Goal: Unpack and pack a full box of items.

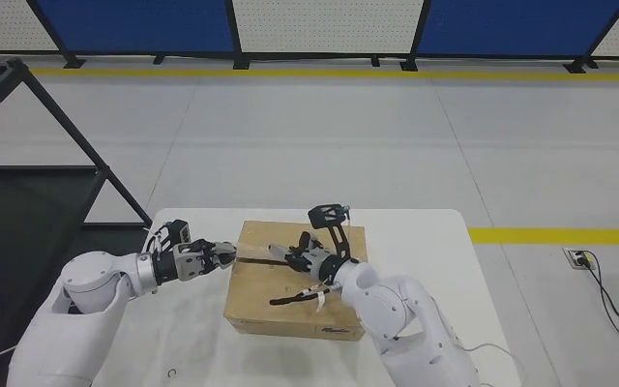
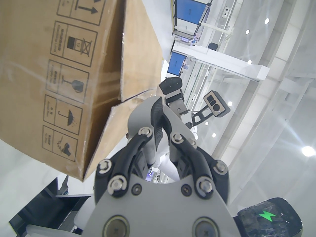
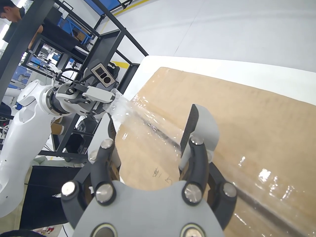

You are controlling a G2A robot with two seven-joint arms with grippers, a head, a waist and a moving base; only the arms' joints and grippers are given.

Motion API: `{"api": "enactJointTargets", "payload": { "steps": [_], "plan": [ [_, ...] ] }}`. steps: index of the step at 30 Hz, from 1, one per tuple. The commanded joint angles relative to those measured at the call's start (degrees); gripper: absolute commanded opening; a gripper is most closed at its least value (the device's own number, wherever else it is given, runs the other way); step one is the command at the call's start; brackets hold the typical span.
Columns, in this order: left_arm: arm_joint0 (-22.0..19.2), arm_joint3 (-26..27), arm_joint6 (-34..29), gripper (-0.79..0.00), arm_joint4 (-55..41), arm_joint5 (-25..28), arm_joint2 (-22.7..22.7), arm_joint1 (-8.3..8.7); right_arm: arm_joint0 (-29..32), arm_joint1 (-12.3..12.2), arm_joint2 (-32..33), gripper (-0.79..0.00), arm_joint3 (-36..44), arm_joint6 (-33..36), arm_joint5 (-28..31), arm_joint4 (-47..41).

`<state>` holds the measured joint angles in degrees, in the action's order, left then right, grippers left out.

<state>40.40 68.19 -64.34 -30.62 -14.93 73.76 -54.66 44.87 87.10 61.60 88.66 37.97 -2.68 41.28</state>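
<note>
Cardboard box [image 1: 253, 290] sits shut near the worktop's [image 1: 426, 232] far edge, roughly midway along it, so whatever's inside is hidden. The left gripper [image 3: 112, 97] is pinched tight on the loose end of the clear tape [image 3: 122, 110] just off the box's left edge. That's plain from the right wrist view, but the tape is hard to make out between its closed fingers [image 2: 158, 114] up close. The right gripper [image 3: 153, 117] is spread wide over the lid, holding nothing, and I can't tell if it touches.
</note>
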Motion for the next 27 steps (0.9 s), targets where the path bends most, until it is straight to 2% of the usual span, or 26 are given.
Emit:
{"api": "enactJointTargets", "payload": {
  "steps": [1,3,6,9,10,12,18,27],
  "plan": [
    [-0.2,-0.46,0.41,-0.785,0.45,-0.01,-0.22,0.01,0.29,-0.02,0.39,-0.197,0.23,-0.35,0.9,-1.48],
    [-0.46,-0.69,0.04,-0.785,1.01,-0.28,-0.63,0.03,0.57,-0.06,0.96,-0.209,0.38,-0.6,1.65,-3.15],
    [-0.8,-1.24,-0.19,-0.785,1.88,-0.32,-1.16,0.06,0.62,-0.18,1.67,-0.145,0.29,0.47,3.03,-5.51],
    [-1.14,-1.74,-0.68,-0.785,2.11,-0.44,-1.66,0.04,0.78,-0.32,2.3,-0.129,0.25,1.71,4.47,-8.0],
    [-1.22,-1.85,-0.66,-0.785,2.17,-0.35,-1.79,0.03,0.82,-0.37,2.52,-0.105,0.19,2.08,4.65,-8.66],
    [-1.4,-2.17,-0.77,-0.785,2.18,-0.38,-2.01,0.01,0.74,-0.42,3.0,0.0,-0.2,2.84,4.15,-10.29],
    [-1.84,-3.0,-0.64,-0.785,2.13,-0.61,-2.85,-0.12,-0.51,-0.08,2.91,0.0,-2.39,3.33,0.75,-15.62],
    [-2.76,-4.53,-0.44,-0.785,2.25,-0.27,-4.15,-0.38,-3.26,0.06,2.41,0.0,-5.53,8.36,-3.37,-21.25]
  ]
}}
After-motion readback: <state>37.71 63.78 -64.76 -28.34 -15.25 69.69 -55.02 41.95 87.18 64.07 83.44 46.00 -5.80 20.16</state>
